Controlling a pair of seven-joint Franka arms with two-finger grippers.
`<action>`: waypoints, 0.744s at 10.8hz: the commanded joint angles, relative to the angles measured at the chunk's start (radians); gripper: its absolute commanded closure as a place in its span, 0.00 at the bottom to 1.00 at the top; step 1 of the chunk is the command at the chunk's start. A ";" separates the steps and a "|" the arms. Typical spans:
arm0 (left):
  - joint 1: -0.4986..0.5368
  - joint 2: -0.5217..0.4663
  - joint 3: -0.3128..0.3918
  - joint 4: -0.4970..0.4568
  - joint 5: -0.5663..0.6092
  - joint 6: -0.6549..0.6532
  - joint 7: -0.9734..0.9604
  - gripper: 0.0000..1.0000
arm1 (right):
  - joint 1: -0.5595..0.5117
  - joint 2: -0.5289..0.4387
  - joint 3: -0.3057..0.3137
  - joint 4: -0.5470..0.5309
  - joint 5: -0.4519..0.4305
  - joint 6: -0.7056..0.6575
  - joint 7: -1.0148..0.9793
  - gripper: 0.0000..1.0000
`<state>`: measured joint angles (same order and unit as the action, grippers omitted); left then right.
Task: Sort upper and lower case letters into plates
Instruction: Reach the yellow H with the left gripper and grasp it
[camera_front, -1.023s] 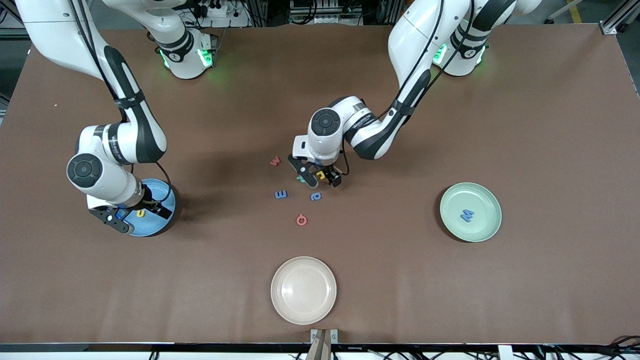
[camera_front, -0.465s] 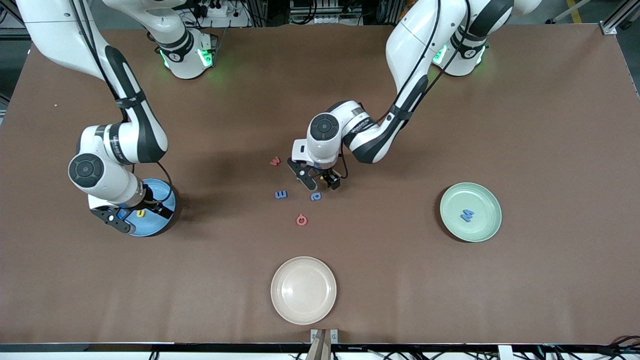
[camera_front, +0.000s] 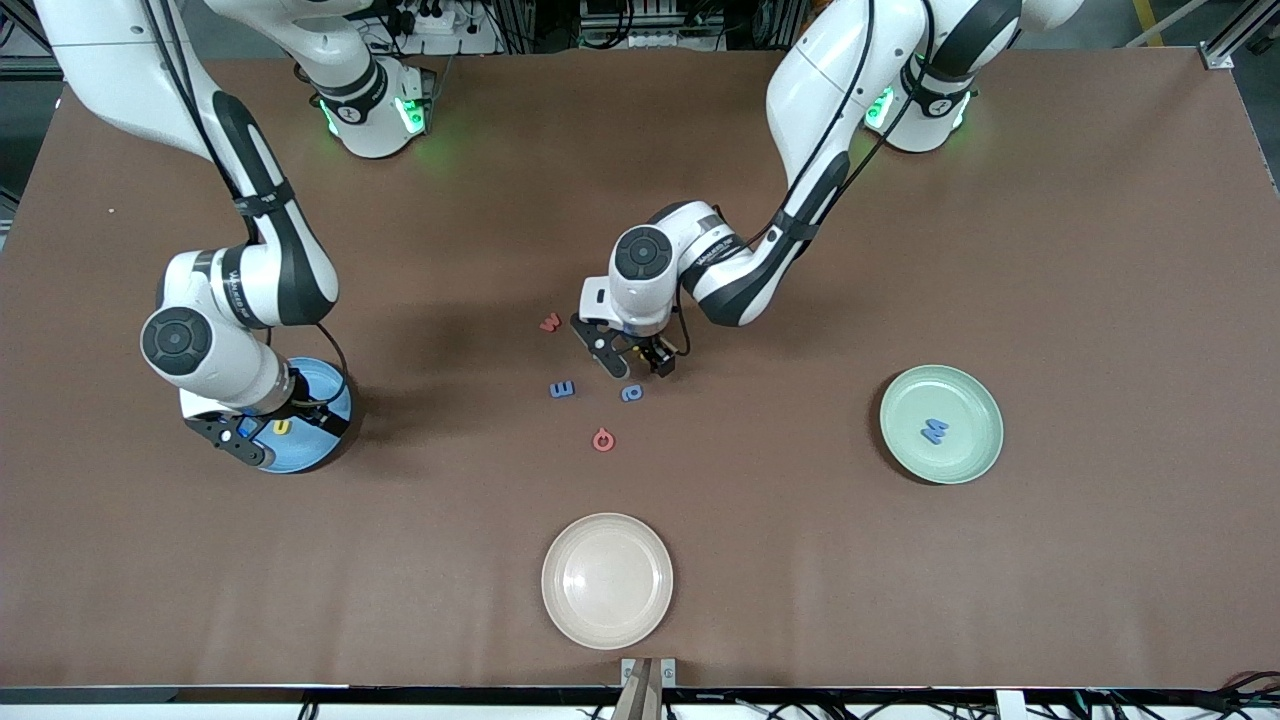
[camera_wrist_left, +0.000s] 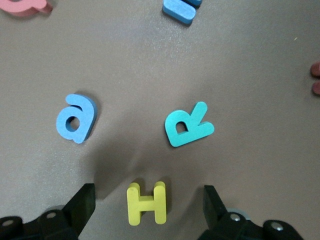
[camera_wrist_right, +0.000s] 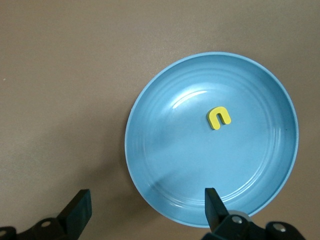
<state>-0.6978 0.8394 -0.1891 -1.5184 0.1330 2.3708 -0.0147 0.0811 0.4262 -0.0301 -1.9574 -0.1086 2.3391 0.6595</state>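
Left wrist view: yellow H (camera_wrist_left: 146, 202) is bracketed between the wide-spread fingers (camera_wrist_left: 82, 202) of the left gripper (camera_wrist_left: 147, 207), uprights lying along them.

White arms (camera_front: 250, 270) with black joints and cables — green-lit bases (camera_front: 375, 115).

Letters: 8 total. 2 yellow – H (camera_wrist_left: 146, 203) & u (camera_wrist_right: 219, 118). 3 blue – a (camera_wrist_left: 76, 118), E (camera_front: 562, 389), M (camera_front: 935, 431). 2 red – w (camera_front: 550, 322) & round one (camera_front: 603, 440), letter unclear. 1 teal – R (camera_wrist_left: 187, 125).
Plates: 3 – 1 blue plate (camera_wrist_right: 165, 150), 1 mint plate (camera_front: 975, 405), 1 cream plate (camera_front: 607, 580).
Arms: 2, w/ 1 gripper each.
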 joint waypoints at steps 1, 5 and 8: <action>-0.012 0.003 0.017 0.015 -0.007 -0.008 0.036 0.14 | 0.002 -0.003 0.002 -0.002 -0.019 -0.009 0.022 0.00; -0.009 0.009 0.017 0.004 -0.009 -0.016 0.044 0.59 | -0.001 -0.003 0.002 -0.003 -0.019 -0.012 0.022 0.00; 0.012 0.006 0.019 0.006 -0.009 -0.028 0.048 1.00 | 0.000 -0.003 0.004 0.003 -0.016 -0.015 0.066 0.00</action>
<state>-0.6975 0.8311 -0.1800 -1.5127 0.1332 2.3483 0.0086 0.0811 0.4268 -0.0303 -1.9574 -0.1085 2.3315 0.6697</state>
